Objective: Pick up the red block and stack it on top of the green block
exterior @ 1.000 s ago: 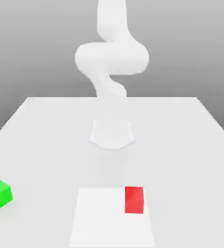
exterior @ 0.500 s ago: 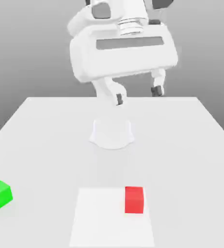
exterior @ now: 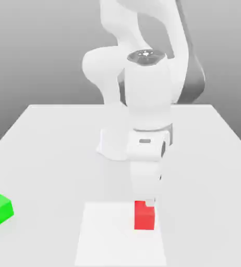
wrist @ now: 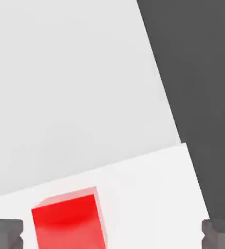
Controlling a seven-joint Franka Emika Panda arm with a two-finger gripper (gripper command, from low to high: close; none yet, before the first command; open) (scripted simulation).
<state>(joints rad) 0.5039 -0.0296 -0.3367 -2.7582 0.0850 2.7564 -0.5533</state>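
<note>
Green block: matte bright green cube, on the pale table, left of the panel in the exterior view
Panel: flat white square
Red block: matte bright red cube, by the panel's far right corner
Gripper: white, two-fingered, open above red block

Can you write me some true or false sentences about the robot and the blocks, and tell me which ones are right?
1. The red block sits on the white square. True.
2. The green block is already underneath the red block. False: the green block sits apart, toward the exterior view's left.
3. The robot's fingers are shut tight. False: they are wide open.
4. The green block is on the white square too. False: it is on the table, beside the square.
5. The red block is nearer to the fingers than the green block is. True.
</note>
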